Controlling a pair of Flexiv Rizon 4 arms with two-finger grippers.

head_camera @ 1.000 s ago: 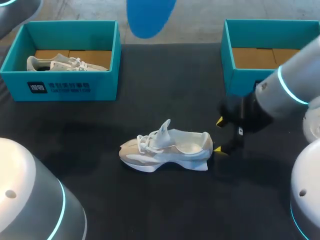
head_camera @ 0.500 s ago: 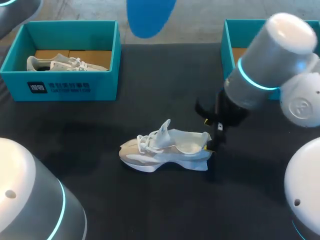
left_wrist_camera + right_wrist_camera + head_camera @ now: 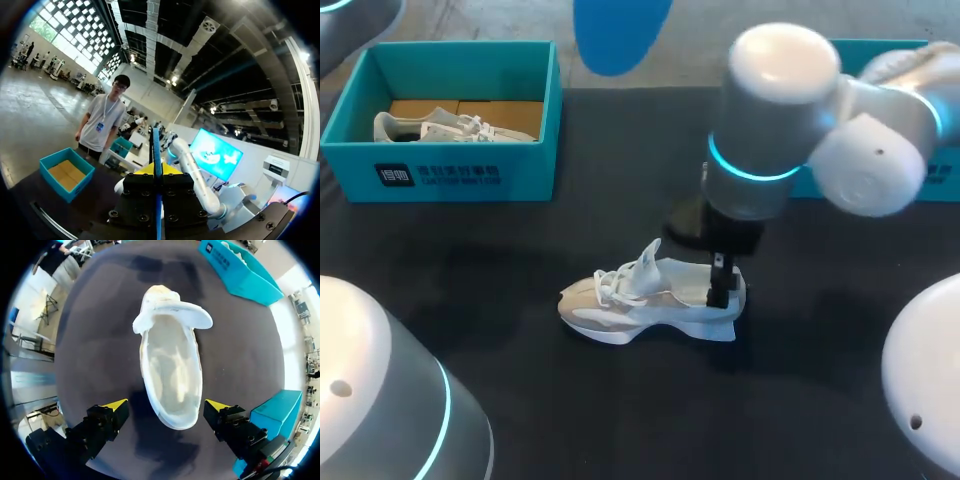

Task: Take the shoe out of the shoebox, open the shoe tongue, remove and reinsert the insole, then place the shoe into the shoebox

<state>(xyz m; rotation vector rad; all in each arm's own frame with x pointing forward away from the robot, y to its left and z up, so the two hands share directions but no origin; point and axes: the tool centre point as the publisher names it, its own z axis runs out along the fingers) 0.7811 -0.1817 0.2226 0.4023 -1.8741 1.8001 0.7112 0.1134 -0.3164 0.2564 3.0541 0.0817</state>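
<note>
A white and beige shoe (image 3: pixel 650 298) stands on its sole on the black table, toe to the left, tongue (image 3: pixel 176 315) pulled up. My right gripper (image 3: pixel 720 288) hangs over its heel, pointing down. In the right wrist view the gripper (image 3: pixel 166 406) stands open, one yellow tip on each side of the heel, and I look into the shoe (image 3: pixel 172 375). My left gripper (image 3: pixel 157 169) is raised high and shut on a blue insole (image 3: pixel 156 147), seen edge-on between its tips. That insole (image 3: pixel 620 35) shows as a blue oval in the head view.
A teal shoebox (image 3: pixel 450 175) at the back left holds a second white shoe (image 3: pixel 450 127). Another teal shoebox (image 3: pixel 920 48) stands at the back right, mostly hidden behind my right arm. My left arm's bulk (image 3: pixel 380 400) fills the front left.
My right arm has swung left from beside the shoe's heel to over it, its wrist turning to point down. The shoe, the insole and the left arm have stayed put.
</note>
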